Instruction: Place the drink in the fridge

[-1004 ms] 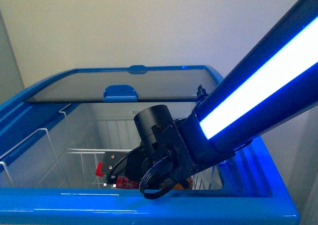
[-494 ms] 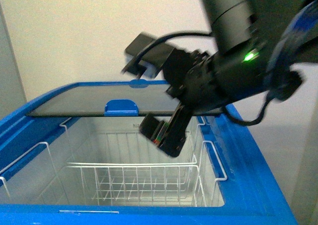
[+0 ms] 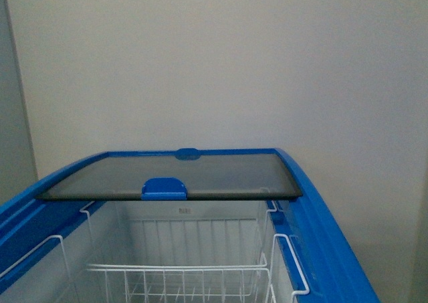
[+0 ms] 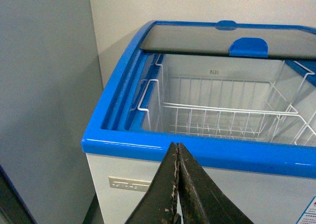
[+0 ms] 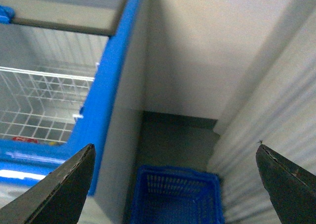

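Pale wall; fridge point(image 4: 148, 150) beyond left gripper point(image 4: 177, 184).

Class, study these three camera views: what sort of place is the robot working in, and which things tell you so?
Probably a shop corner or storeroom, though that is uncertain: a blue-rimmed chest fridge with a sliding glass lid and wire baskets stands against a bare wall, with a blue plastic crate on the floor beside it.

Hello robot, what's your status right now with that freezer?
Left hand shut, empty, in front of the fridge. Right hand open, empty, beside it above a blue basket. Glass lid slid back, nothing blocking the opening.
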Available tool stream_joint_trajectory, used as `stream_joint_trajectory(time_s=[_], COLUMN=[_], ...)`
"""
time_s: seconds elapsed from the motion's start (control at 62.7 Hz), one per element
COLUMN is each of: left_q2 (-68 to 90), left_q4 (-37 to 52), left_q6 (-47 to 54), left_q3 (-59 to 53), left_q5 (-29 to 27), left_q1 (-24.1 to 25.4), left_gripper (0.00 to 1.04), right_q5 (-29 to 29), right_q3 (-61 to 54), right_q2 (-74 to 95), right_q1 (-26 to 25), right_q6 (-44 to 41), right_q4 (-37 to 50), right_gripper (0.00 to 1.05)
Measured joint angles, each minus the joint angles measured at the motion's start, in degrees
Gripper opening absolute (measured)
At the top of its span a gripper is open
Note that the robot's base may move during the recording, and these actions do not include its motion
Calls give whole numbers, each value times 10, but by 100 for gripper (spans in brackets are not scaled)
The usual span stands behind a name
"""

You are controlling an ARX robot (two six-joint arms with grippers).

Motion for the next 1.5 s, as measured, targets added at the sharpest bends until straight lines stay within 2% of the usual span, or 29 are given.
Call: stream_joint_trajectory(time_s=[0.032, 0.048, 0.223, 0.271, 0.351, 1.451, 1.498], left_q2=[0, 0, 0, 0, 0, 0, 0], left_q4=[0, 0, 0, 0, 0, 0, 0], left_q6=[0, 0, 0, 0, 0, 0, -1], left_q3=[0, 0, 0, 0, 0, 0, 0], left_q5=[0, 0, 0, 0, 0, 0, 0], left_q1=[0, 0, 0, 0, 0, 0, 0], left_gripper=[3, 3, 3, 3, 3, 3, 11], right_q5=[10, -125, -129, -130, -130, -130, -130], right_q3=[-29, -171, -228, -244, -257, -352, -352], right_q2=[-66, -256, -284, -297, -304, -384, -384], right_q1=[7, -98, -101, -101, -102, -102, -102], right_q6=[11, 11, 11, 11, 11, 12, 11], right_q4=[-18, 95, 115, 122, 127, 150, 150], right_gripper=[95, 53, 27, 15, 3, 3, 7])
